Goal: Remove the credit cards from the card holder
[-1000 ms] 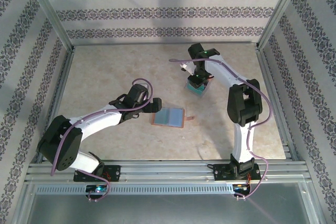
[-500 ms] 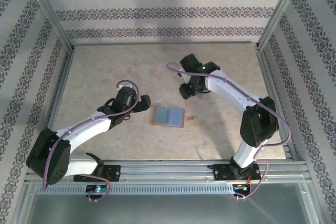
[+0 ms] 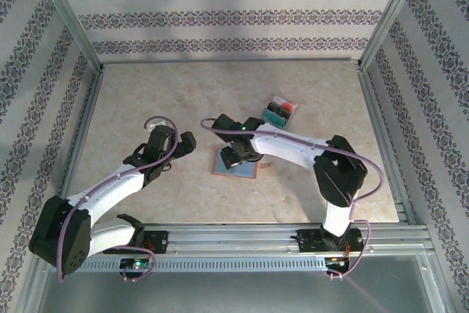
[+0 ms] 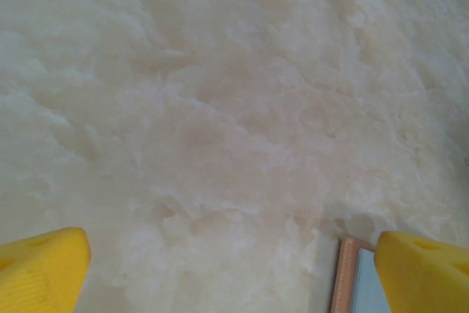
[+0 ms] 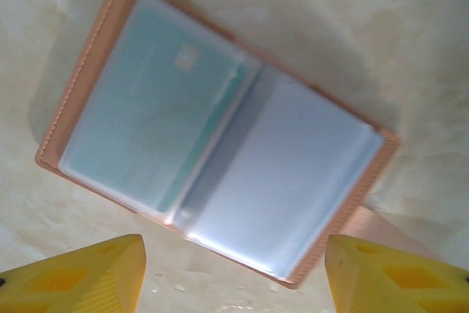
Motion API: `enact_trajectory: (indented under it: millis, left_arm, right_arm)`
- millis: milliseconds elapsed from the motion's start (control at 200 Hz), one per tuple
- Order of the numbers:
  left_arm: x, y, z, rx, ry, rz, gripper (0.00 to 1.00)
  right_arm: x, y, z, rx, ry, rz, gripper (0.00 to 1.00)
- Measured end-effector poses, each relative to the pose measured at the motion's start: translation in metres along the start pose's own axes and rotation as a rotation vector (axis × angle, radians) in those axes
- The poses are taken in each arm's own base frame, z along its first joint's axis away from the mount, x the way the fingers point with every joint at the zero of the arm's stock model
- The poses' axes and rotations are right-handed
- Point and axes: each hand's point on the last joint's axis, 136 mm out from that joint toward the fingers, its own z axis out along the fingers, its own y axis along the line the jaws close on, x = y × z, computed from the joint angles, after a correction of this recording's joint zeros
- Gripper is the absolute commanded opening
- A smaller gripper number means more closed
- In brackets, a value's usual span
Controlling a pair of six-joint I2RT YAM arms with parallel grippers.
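**Gripper above the open card holder, one teal card left inside**

We see the card holder lying open and flat on the table, near its middle, with the clear pockets facing up. We judge it lies this way so that a finger can reach the mouth of each pocket from above. The teal credit card sits in one pocket. The other pocket looks empty to us, though the plastic is cloudy.

A small stack of credit cards, with teal, red and dark edges, lies well apart from the holder, toward the back of the table, just right of centre. We think they are put there to keep the working place free. By our judgement the task is largely done and the teal card is what remains.

The right gripper hangs directly above the holder. Its jaws stand well apart, one yellow finger on each side, and they hold nothing and touch nothing that we can see. In the top view it covers part of the holder.

The left gripper is spread fully wide and empty, just beside the holder's corner. It touches neither the holder nor the table. Perhaps it waits there to press the holder down.
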Motion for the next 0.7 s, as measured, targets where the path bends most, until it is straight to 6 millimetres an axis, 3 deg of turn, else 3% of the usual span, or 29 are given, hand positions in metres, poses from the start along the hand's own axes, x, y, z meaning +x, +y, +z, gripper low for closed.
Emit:
enact_trajectory:
  millis: [130,310,485,700]
  left_arm:
    - [0.002,0.008,-0.001,-0.011,-0.003,-0.020,0.99]
    - [0.008,0.020,-0.004,-0.027,-0.003,-0.048,0.99]
    - [0.006,0.022,-0.006,-0.027,-0.014,-0.066,0.99]
    - [0.007,0.026,-0.005,-0.036,-0.011,-0.080,0.99]
  right_arm:
    - [-0.002,0.020,0.016,0.000,0.016,-0.013,0.65]
    - [-0.017,0.039,0.018,-0.018,-0.009,-0.027,0.65]
    - [-0.024,0.044,0.025,-0.020,-0.013,-0.026,0.66]
    - [-0.020,0.044,0.042,0.000,0.021,-0.031,0.67]
